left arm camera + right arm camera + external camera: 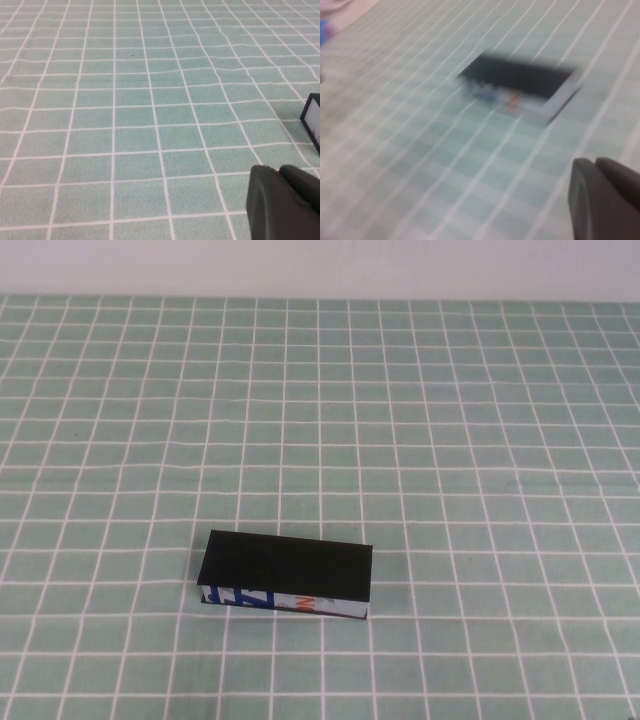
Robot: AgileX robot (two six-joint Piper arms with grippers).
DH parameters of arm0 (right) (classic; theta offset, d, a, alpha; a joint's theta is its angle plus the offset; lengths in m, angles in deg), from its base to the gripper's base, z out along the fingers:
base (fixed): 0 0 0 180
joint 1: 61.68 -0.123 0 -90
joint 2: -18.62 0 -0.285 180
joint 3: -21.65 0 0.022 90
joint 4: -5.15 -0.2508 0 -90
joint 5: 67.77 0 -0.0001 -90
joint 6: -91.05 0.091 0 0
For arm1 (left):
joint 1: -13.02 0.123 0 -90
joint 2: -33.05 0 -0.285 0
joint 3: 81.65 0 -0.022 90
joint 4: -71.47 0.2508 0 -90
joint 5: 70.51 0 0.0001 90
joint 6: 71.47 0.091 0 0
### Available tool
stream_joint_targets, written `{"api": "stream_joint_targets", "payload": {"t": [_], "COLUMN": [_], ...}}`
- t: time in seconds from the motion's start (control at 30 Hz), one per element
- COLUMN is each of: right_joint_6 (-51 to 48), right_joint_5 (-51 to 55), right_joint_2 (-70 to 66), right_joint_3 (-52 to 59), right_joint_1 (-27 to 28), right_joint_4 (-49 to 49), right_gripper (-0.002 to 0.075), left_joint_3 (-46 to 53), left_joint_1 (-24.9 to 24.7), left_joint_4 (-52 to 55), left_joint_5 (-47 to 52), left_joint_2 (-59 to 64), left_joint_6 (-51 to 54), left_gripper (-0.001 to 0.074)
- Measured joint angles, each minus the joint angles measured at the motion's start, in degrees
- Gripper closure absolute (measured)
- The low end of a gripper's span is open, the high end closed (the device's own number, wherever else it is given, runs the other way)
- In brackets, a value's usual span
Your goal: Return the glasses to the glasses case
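Green cloth [480, 440] with thin white lines covers the whole table. The lines make lots of little squares. At the far edge of the table stands a plain pale wall [320, 265].

Neither arm shows from the high camera. Only the wrist cameras show bits of the two grippers.

From the left wrist camera, the left gripper [286, 202] shows as a dark grey lump in one corner. It hangs well above the cloth. It is not touching anything there. Its fingers are fully shut, with nothing between them.

From the right wrist camera, the right gripper [606, 200] shows as a dark grey lump in one corner too. It sits over the cloth, a little way from the box. Its fingers are squeezed all the way together, and nothing is between them. That picture is smeared.

The glasses case [287, 576] is a black box. It lies on the cloth toward the near side of the table, a bit to the robot's left of the middle. Its flat black lid is down. Its front side is white with blue and orange marks. One white end of it peeks into the left wrist camera's picture [312, 121]. From the right wrist camera it is a dark blurry shape [520, 82].

The glasses cannot be seen anywhere on the cloth.
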Motion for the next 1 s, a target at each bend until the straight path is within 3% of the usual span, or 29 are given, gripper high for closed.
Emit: {"api": "stream_joint_targets", "payload": {"t": [0.27, 0.5, 0.67, 0.73, 1.0], "right_joint_6": [0.8, 12.5, 22.3, 24.7, 25.6], "right_joint_5": [-11.9, -11.3, -19.0, -17.6, -12.5], "right_joint_2": [0.0, 0.1, 1.9, 3.6, 4.1], "right_joint_3": [0.0, 2.4, 10.8, 12.1, 12.6], "right_joint_1": [0.6, 9.5, 16.9, 19.1, 20.3], "right_joint_4": [25.5, 37.6, 39.5, 39.1, 38.2], "right_gripper": [0.074, 0.074, 0.074, 0.074, 0.074], "left_joint_3": [0.0, 0.0, 0.0, 0.0, 0.0], "left_joint_1": [0.0, 0.0, 0.0, 0.0, 0.0], "left_joint_4": [0.0, 0.0, 0.0, 0.0, 0.0], "left_joint_5": [0.0, 0.0, 0.0, 0.0, 0.0], "left_joint_2": [0.0, -0.1, -0.1, -0.1, -0.1], "left_joint_6": [0.0, 0.0, 0.0, 0.0, 0.0], "left_gripper": [0.0737, 0.0737, 0.0737, 0.0737, 0.0737]}}
